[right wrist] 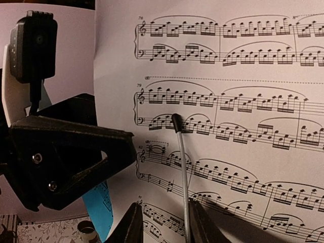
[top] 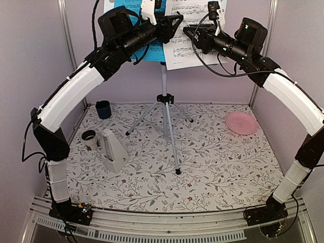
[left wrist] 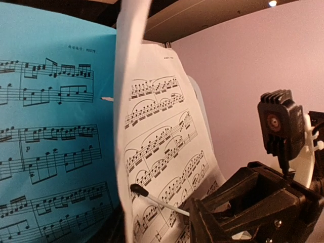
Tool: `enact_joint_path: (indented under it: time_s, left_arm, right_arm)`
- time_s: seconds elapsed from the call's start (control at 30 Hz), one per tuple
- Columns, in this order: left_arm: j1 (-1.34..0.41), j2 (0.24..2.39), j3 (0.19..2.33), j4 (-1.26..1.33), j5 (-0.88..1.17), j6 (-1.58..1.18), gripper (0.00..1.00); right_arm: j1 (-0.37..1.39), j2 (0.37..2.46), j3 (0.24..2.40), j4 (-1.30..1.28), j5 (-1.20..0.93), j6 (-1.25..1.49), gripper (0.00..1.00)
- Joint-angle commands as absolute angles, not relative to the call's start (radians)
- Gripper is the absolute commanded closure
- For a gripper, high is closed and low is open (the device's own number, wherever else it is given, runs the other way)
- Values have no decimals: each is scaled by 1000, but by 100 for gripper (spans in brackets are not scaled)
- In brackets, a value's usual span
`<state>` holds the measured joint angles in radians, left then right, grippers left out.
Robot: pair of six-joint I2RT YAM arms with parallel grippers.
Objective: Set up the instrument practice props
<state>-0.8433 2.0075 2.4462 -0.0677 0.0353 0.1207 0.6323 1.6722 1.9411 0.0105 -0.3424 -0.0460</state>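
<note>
White music sheet stands bowed ahead of the right tool, whose narrowly parted jaws straddle the upright retaining wire lying across it.

We look into a booth of 3 pale lilac walls around a table (its cover white, printed with grey leaves and small red flowers). 2 metal posts stand at the back corners, a ribbed aluminium rail runs along the near edge, and 1 lamp glints overhead.

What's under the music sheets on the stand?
The silver tripod, its pole and spread legs standing on the floral mat. Whatever backs the blue sheet and white sheet is covered by them.
</note>
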Motion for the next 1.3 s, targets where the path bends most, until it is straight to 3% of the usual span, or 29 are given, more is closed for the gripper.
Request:
enact_joint_path:
  time_s: [0.0,0.1,0.23,0.63,1.0,1.27]
  left_arm:
    - [-865,1906,2388,-45,-23,158,55]
    - [-871,1858,2317,-29,-57,171,45]
    - [-873,1779,2198,19,-88,180,38]
    - [-893,1602,1923,36,-94,148,41]
    - [-905,1461,1571,96,-110,8,45]
    - [-909,1498,1574,78,-115,-60,46]
  right_arm:
    - [649,1621,1898,25,-335,-46,63]
    - [649,1582,1862,30,-306,-47,51]
    - [648,1531,1821,19,-260,-56,43]
    - [469,1317,1533,25,-255,92,43]
    - [277,1321,1424,91,-472,291,46]
    - [261,1368,1426,162,-585,362,49]
